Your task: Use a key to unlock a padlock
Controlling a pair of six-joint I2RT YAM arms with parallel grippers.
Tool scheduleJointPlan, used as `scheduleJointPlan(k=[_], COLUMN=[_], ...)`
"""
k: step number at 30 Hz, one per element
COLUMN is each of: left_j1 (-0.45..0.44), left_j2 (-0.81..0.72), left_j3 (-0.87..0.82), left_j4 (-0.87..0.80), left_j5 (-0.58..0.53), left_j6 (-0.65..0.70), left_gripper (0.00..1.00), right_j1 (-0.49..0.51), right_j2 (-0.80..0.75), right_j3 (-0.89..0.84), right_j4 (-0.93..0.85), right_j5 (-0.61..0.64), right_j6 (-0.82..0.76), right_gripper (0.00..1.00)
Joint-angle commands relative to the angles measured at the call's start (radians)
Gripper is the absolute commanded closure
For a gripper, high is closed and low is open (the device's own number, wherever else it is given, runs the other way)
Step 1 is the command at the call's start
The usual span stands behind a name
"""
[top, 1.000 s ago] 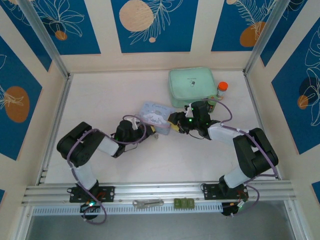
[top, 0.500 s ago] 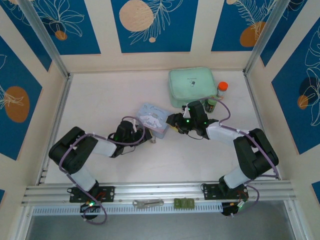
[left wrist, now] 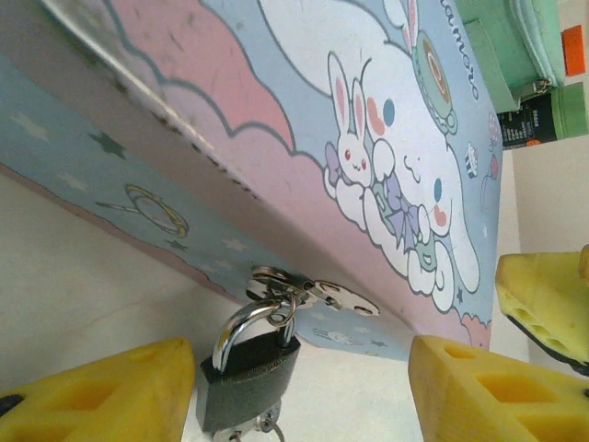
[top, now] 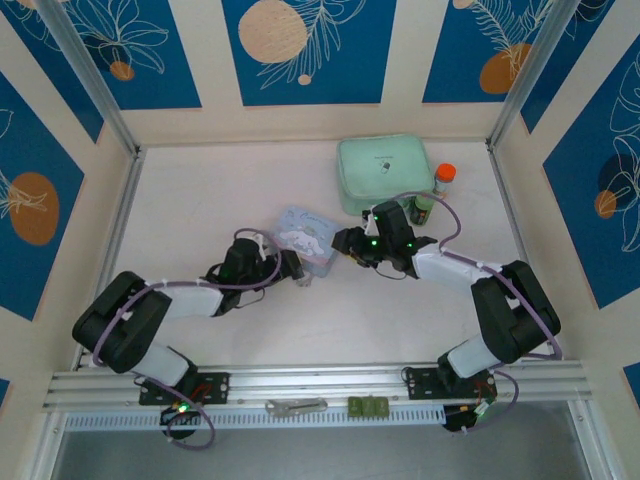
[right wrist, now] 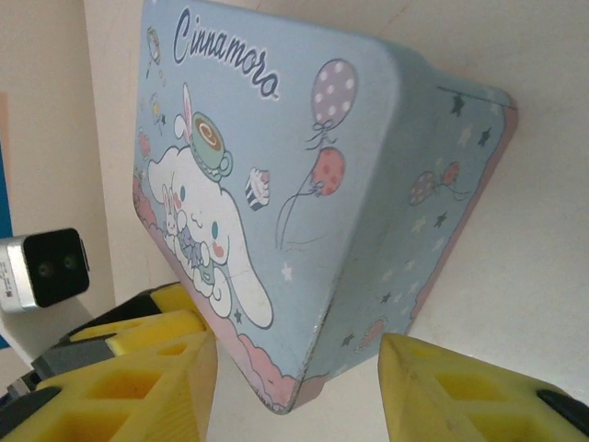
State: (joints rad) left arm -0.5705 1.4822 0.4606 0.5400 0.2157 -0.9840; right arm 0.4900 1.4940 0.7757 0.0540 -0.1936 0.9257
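Blue tin (top: 306, 238): one. Tin hasp (left wrist: 317, 292): one. Padlock (left wrist: 248, 378): one, single shackle. Green zip case (top: 385, 173): one. Orange-capped bottle (top: 444, 175): one. Grey hand tool (top: 296, 406): one. Green block (top: 367, 406): one. Robot arms: two, left arm (top: 180, 300), right arm (top: 470, 275).

- A white tabletop (top: 200, 200) is serving as the floor, lying bare toward 9 o'clock.
- Blue wall panels (top: 300, 50) with pale leaf drawings and orange discs are standing at 12, 9 and 3 o'clock, cream strips running between them.
- Aluminium posts (top: 90, 80) are slanting up at 11 and 1 o'clock.
- An aluminium rail (top: 320, 382) is crossing at 6 o'clock.
- Even light is casting only soft shadows.
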Motion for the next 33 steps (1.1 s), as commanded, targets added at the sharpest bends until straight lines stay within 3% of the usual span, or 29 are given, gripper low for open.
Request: scheduleJointPlan(k=[1, 6, 16, 21, 33], left_j1=[0.011, 0.011, 0.005, -0.014, -0.099], left_j2=[-0.014, 0.013, -0.067, -0.027, 0.147], left_j3=[0.018, 0.018, -0.001, 0.001, 0.060], left_j4=[-0.069, -0.043, -0.181, -0.126, 0.034], left_j5=[-0.027, -0.016, -0.067, -0.058, -0.142], left_j6=[0.050, 0.047, 0.080, 0.056, 0.006], left_gripper=[0.38, 0.38, 0.38, 0.38, 0.43], right_j1=[0.033, 0.053, 0.038, 0.008, 0.002], right_j2=[-0.002, 0.056, 0.214, 0.290, 0.061], right_j3=[0.050, 0.098, 0.241, 0.336, 0.236], right_j4=[-0.045, -0.039, -0.045, -0.041, -0.051], right_j5=[0.026, 0.087, 0.181, 0.149, 0.161], right_j6=[-0.056, -0.059, -0.066, -0.070, -0.119], right_gripper=[0.49, 0.49, 0.49, 0.49, 0.49])
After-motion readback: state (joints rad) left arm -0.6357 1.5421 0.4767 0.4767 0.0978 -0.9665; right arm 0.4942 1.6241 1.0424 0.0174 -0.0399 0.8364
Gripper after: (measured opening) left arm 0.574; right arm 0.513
